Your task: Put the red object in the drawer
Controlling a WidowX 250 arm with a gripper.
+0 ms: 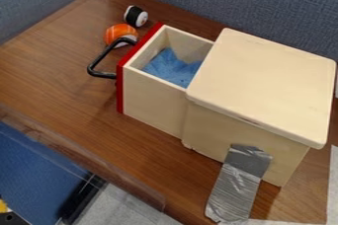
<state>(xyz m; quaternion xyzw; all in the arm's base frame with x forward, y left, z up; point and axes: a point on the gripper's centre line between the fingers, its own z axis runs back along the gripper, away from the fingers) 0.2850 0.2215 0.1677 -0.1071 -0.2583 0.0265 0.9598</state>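
While the gripper's opening and grasp cannot be told, an orange-red ball [119, 31] sits just outside the open drawer [153, 98], beside its black handle [98, 64].

Camera above the wooden table [53, 71], slanting down, fairly near

A black-and-white ball [136, 16] sits toward the back of the brown wooden table [59, 66], and blue-grey partitions [218, 2] stand behind it and along the left, meeting in a corner. Nearer the middle there's a blue cloth [173, 68], all bunched up. Down at the front, creased silver tape [234, 189] slants down to the table's near edge. A see-through strip [79, 155] runs along the table's lower left side, with a blue panel [33, 169] beyond it and pale grey floor [132, 204] beside that.
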